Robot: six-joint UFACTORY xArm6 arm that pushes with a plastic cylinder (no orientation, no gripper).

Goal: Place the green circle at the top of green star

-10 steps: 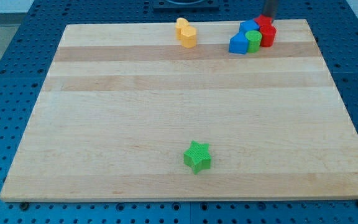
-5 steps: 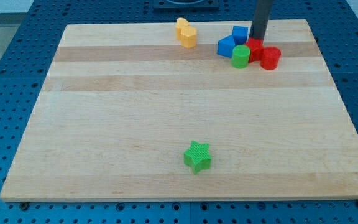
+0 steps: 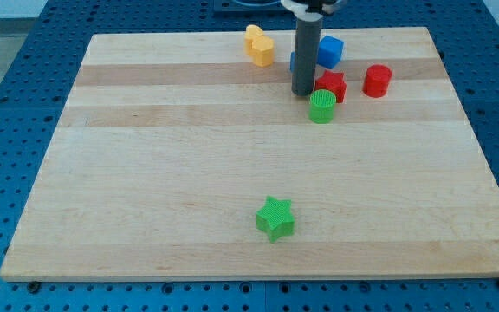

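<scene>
My tip stands just left of the cylinder block (far side of the board); the star block lies well nearer, slightly left.

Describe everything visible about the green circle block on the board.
The green circle block is a short, upright cylinder with a finely ribbed, plastic-looking surface, lighter on its round top face. It stands on the light wooden board in the upper half, right of centre. The red star-like block sits just above it, touching or nearly so. My tip is close to its upper left, apparently not touching. The green star block lies far below, toward the view's bottom.
</scene>
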